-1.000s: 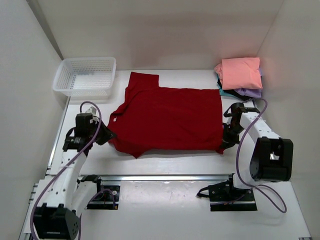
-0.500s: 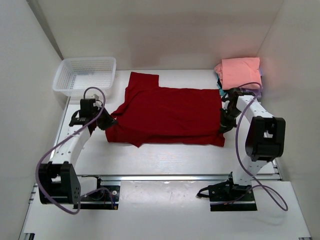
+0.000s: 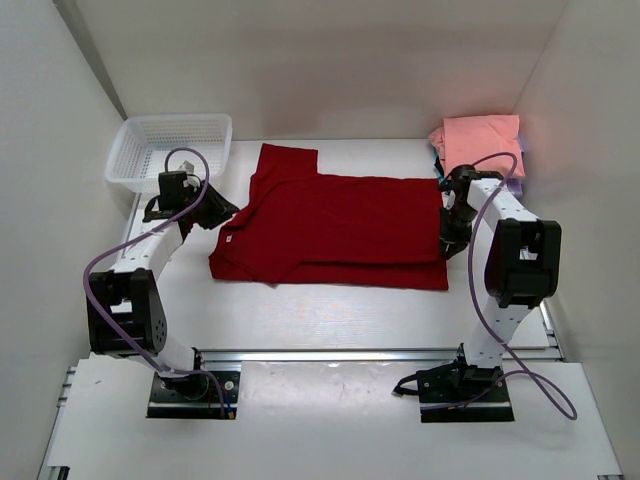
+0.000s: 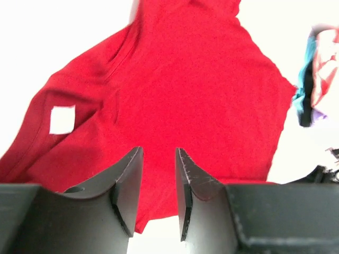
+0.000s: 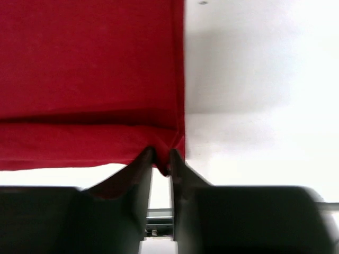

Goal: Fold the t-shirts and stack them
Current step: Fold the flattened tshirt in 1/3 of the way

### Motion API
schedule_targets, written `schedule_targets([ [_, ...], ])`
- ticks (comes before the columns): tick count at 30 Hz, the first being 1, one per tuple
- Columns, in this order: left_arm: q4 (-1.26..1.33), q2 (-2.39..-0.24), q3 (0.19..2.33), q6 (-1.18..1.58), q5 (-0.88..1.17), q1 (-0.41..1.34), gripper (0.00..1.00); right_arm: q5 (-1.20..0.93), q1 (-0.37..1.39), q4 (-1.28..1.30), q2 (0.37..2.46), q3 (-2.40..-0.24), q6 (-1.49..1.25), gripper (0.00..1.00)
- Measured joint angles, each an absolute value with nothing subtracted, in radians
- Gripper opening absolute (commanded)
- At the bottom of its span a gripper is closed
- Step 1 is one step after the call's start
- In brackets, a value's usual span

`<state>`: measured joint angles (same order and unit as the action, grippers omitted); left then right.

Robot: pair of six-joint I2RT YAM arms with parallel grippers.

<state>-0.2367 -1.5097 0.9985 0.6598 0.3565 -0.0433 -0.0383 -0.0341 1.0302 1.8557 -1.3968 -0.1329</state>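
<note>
A dark red t-shirt (image 3: pixel 340 225) lies flat in the middle of the table, its near strip folded over onto the body. My left gripper (image 3: pixel 218 208) hovers at the shirt's left edge by the sleeve. In the left wrist view its jaws (image 4: pixel 159 156) stand open with nothing between them, the red cloth (image 4: pixel 185 90) below. My right gripper (image 3: pixel 449 238) sits at the shirt's right edge. The right wrist view shows its narrow jaws (image 5: pixel 161 159) pinching a pucker at the corner of the red cloth (image 5: pixel 90 69). Folded t-shirts (image 3: pixel 480 150), salmon pink on top, are stacked at the far right.
A white mesh basket (image 3: pixel 170 150) stands at the far left corner, just behind my left arm. The folded stack (image 4: pixel 318 69) shows at the right edge of the left wrist view. White walls close in the table on three sides.
Both grippers moved away from the near edge, carrying the shirt's near hem up and over the body. The left jaws have opened and let go of the cloth.
</note>
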Motion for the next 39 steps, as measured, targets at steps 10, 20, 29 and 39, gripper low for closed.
schedule_targets([
  [10, -0.21, -1.441, 0.918, 0.669, 0.359, -0.052, 0.43, 0.037, -0.056, 0.999, 1.806, -1.293, -0.176, 0.34],
  [20, -0.39, -1.242, 0.698, 0.594, 0.243, -0.039, 0.44, 0.034, -0.072, 0.905, 1.695, -1.234, -0.186, 0.1],
  [29, -0.353, -1.264, 0.651, 0.615, 0.198, -0.001, 0.47, -0.113, 0.125, 0.847, 1.694, -1.184, -0.188, 0.12],
  [39, -0.215, -1.446, 0.677, 0.685, 0.168, 0.039, 0.43, -0.206, 0.134, 0.764, 1.708, -1.112, -0.228, 0.12],
])
